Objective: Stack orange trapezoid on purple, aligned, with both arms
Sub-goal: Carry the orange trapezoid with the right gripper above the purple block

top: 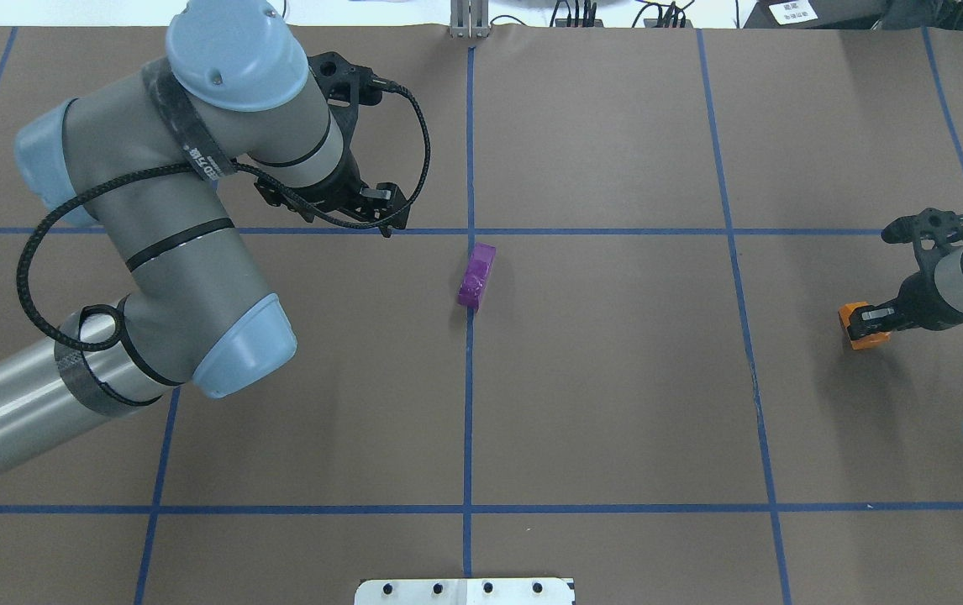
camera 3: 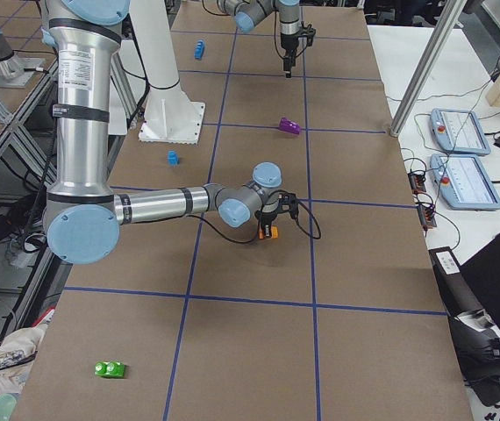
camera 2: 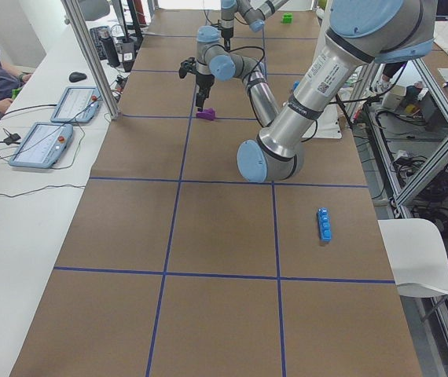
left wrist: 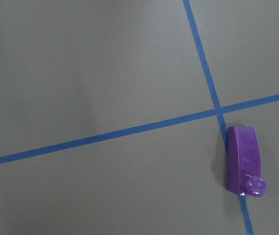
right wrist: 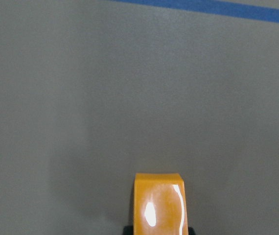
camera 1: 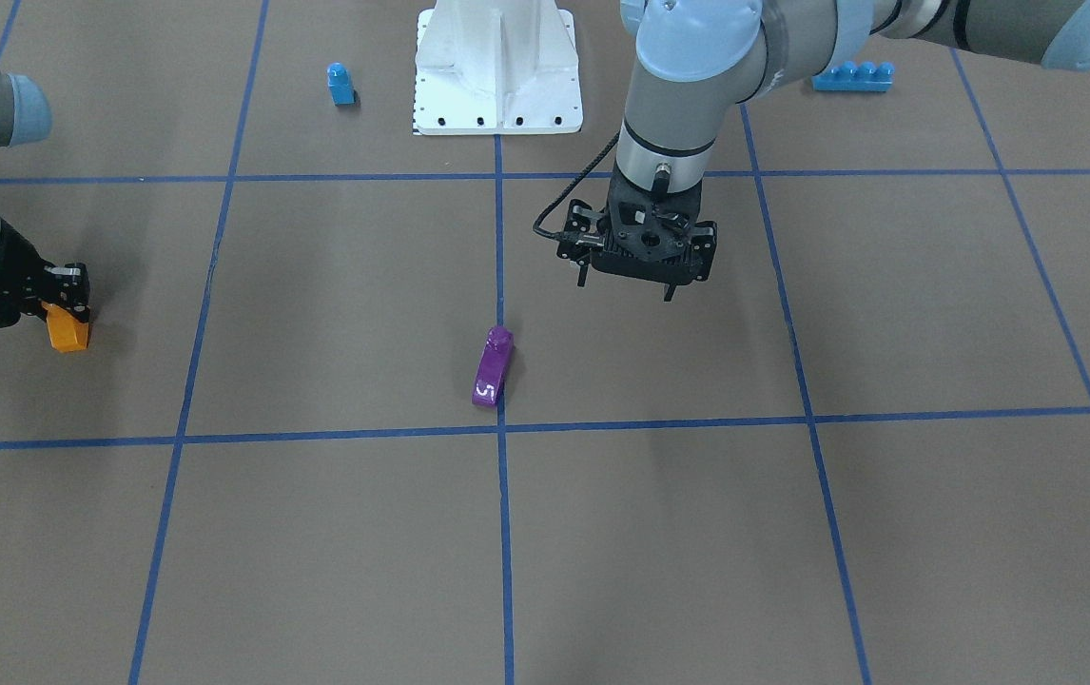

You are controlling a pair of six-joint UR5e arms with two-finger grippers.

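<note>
The purple block lies on the brown table near the centre, on a blue tape line; it also shows in the overhead view and the left wrist view. My left gripper hangs open and empty above the table, beside the purple block and apart from it. My right gripper is shut on the orange trapezoid far out on my right side, close to the table surface. The orange block also shows in the overhead view and fills the bottom of the right wrist view.
A small blue single-stud block and a long blue brick stand either side of the white base pedestal. A green block lies at the table's far right end. Tablets lie on the operators' side.
</note>
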